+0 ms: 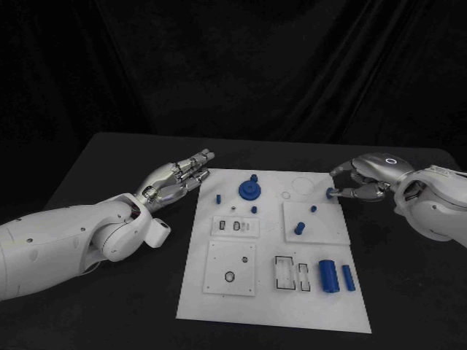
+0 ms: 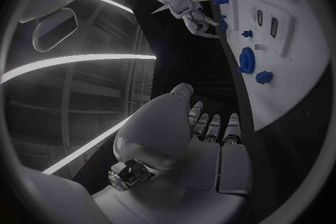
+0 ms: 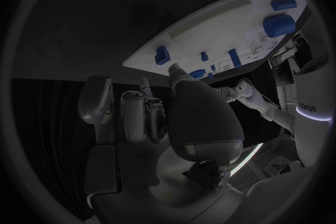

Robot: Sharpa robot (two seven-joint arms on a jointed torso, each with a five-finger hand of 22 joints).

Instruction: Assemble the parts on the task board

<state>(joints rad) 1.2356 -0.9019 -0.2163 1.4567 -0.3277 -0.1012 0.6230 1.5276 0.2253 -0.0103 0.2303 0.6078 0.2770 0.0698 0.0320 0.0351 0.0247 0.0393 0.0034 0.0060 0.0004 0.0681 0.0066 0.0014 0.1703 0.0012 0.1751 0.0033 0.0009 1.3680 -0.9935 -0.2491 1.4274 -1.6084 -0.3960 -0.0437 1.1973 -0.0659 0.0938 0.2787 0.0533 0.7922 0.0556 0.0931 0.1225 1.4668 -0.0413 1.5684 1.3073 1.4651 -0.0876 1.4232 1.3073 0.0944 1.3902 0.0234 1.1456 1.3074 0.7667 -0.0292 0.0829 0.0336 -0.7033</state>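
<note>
- Reaching for a small blue part (image 1: 330,192) at the far right edge of the task board (image 1: 271,302): the right hand (image 1: 368,180) has its thumb tip beside it, not gripping yet, other fingers curled over it. Looks like it's meant for the round socket (image 1: 285,195) just beside it, but that's my read, not confirmed.
- Left hand (image 1: 176,181) holds nothing, fingers straight and slightly apart, hovering just off the board's far left corner. Probably parked clear so it doesn't block the right hand's work zone.
- Where the rest sits: blue gear (image 1: 252,191) standing on the board's far middle, a small blue peg (image 1: 218,197) to its left, two small pegs on the raised square plate (image 1: 314,224) mid-right, two blue cylinders (image 1: 338,275) lying side by side near the right front, next to rectangular slots.
- Head view gives the full layout and the reach, but not whether the part touches the board.
- Left wrist view looks across the board edge-on: the gear (image 2: 246,60) and a blue block (image 2: 264,77) stand proud of the surface, and the right hand (image 2: 198,18) shows at the far edge with the part (image 2: 222,26) at its fingertips.
- Right wrist view: the small blue part is in plain view just beyond the thumb tip; the cylinders (image 3: 279,24) show large on the board.
</note>
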